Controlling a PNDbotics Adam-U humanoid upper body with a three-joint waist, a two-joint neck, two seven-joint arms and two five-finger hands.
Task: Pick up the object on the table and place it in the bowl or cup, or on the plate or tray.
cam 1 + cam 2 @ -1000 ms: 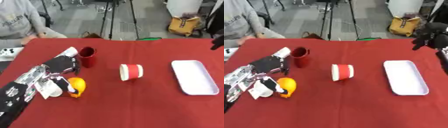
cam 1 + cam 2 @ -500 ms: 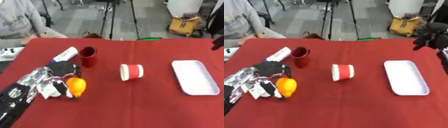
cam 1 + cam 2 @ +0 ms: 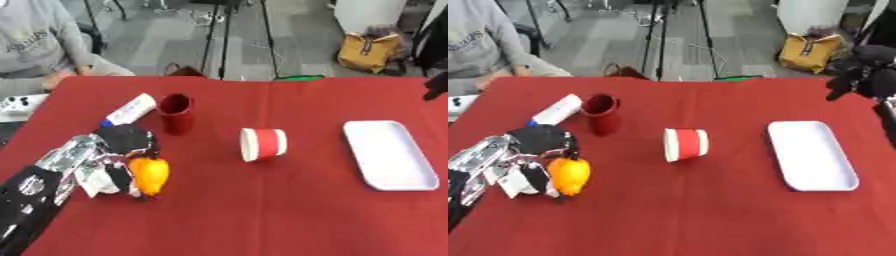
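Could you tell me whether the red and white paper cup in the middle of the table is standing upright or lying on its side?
The paper cup is lying on its side: its red band and white rim face sideways across the red table, not upward.

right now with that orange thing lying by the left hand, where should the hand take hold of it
Around the wide middle of the orange object, coming from the left, where the left hand already sits against it. It lies lengthwise toward the camera, so its far and near ends face the fingers and thumb, and its right side is clear cloth.
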